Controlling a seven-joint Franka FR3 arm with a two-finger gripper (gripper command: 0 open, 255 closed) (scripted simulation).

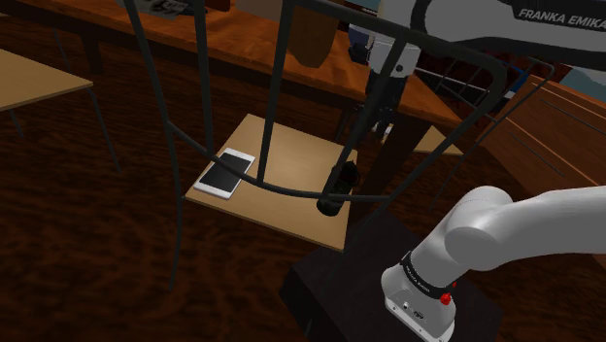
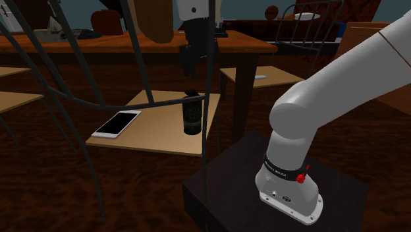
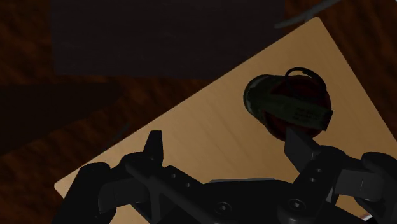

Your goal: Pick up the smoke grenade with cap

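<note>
One dark cyl. grenade (image 2: 191, 113), wood tabletop (image 2: 155, 140)

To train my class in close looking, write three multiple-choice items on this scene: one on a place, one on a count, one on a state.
1. Where does the grenade stand? A in a drawer; B on the small table; C on a shelf.
2. How many other things lie on that table? A none; B three; C one.
3. How is the gripper? A open, holding nothing; B shut on the grenade; C shut, empty.
Key: B, it stands upright on the tabletop; C, just the phone lies there; A, its fingers stand apart above the grenade.
</note>
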